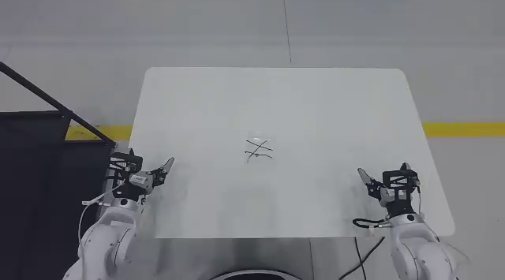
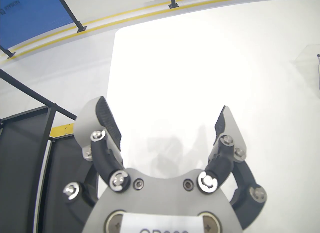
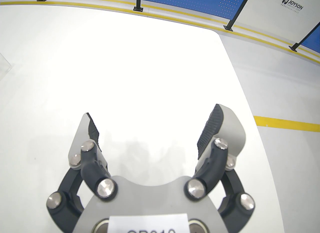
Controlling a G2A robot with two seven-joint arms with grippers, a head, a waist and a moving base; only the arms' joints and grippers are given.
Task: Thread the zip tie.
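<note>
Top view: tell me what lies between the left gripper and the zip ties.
Nothing: in the top view only bare table separates the left gripper from the zip ties.

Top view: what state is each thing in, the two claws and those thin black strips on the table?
zip ties: lying loose and crossed at the middle of the table, untouched, no loop seen.
left gripper: open, empty, over a near corner.
right gripper: open, empty, over the other near corner.

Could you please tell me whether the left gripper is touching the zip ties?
Apart. The top view shows the left gripper at the near edge of the table, with bare surface between it and the zip ties.
</note>
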